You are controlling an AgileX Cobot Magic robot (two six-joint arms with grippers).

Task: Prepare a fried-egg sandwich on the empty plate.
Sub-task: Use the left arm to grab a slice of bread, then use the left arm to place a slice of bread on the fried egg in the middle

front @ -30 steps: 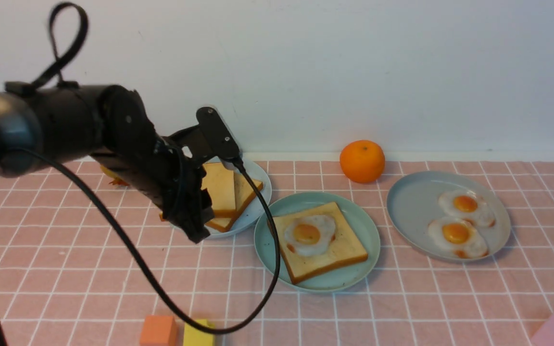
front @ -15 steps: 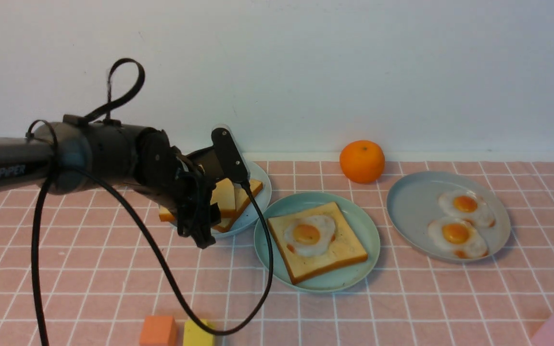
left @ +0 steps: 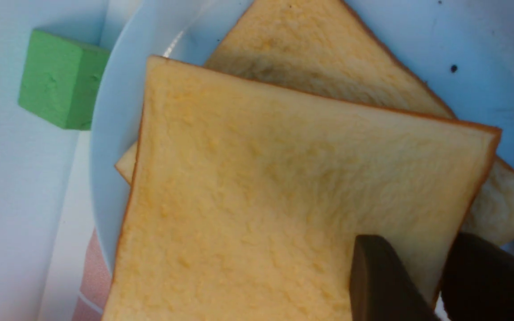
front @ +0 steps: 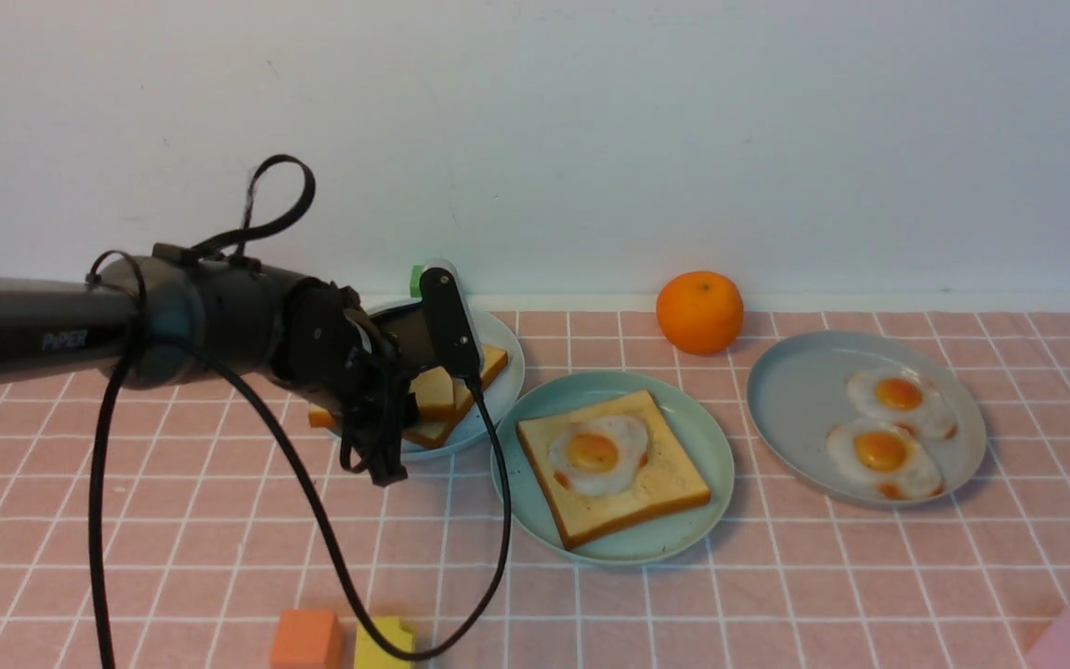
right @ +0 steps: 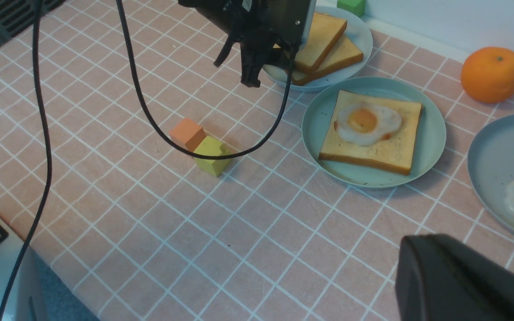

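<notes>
L arm (front: 219, 325) is lower & stretched further fwd than a sec ago. Its big joint no longer fills the left edge, and the long link now runs level w/ its label readable. Strap loop (front: 280, 200) on top sits further right & lower. Wrist cam mount (front: 450, 321) stands nearly upright vs. slanted before, uncovering a green block (front: 416, 279) behind the pale blue plate (front: 502, 358). Left claw (left: 422, 254) has come down at the toast stack, so the arm hides more of the top slice (left: 283, 187). Hanging cable (front: 502, 520) has swung left, off the egg toast (front: 614, 469).
</notes>
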